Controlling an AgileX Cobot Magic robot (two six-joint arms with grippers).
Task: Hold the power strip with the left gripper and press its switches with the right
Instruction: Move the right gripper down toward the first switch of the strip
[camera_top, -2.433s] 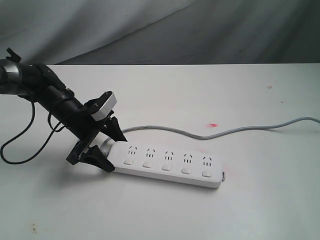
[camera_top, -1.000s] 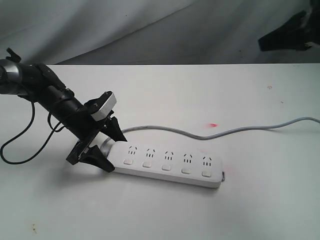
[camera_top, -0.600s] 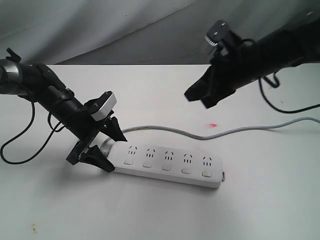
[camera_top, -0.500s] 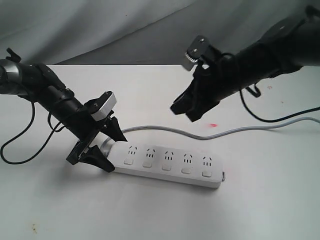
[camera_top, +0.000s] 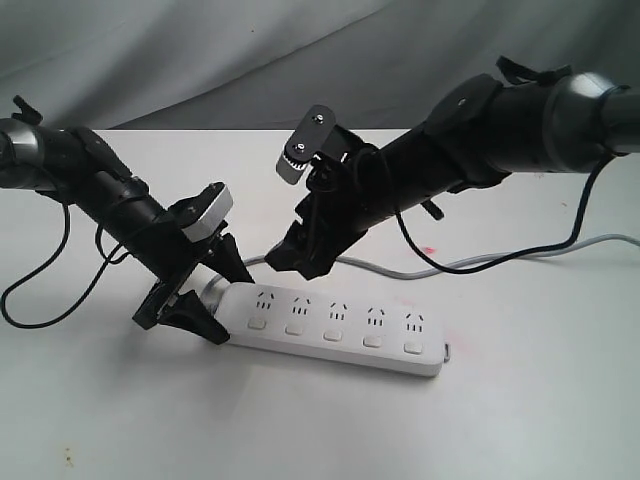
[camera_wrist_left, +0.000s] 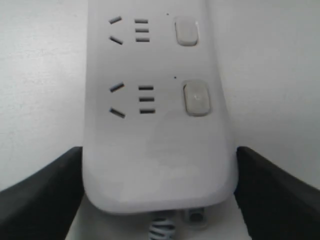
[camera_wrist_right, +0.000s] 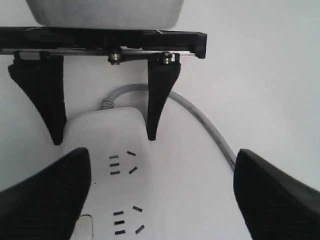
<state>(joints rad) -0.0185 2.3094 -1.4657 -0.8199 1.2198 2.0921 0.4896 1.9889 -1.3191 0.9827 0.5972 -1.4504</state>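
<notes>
left gripper (camera_top: 230, 306): black pointed fingers, two screws (camera_wrist_right: 114, 59) set in rail, silver-grey box (camera_top: 207, 212) at wrist, thin black cable (camera_top: 66, 230) seen at frame left | right gripper (camera_top: 290, 266): black, carried on thick black arm, silver disc (camera_top: 291, 165) at wrist

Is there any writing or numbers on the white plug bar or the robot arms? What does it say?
No text can be read anywhere.
The power strip shows only socket slots and plain switches, no letters or numbers.
The left gripper and the right gripper carry no readable label.
</notes>
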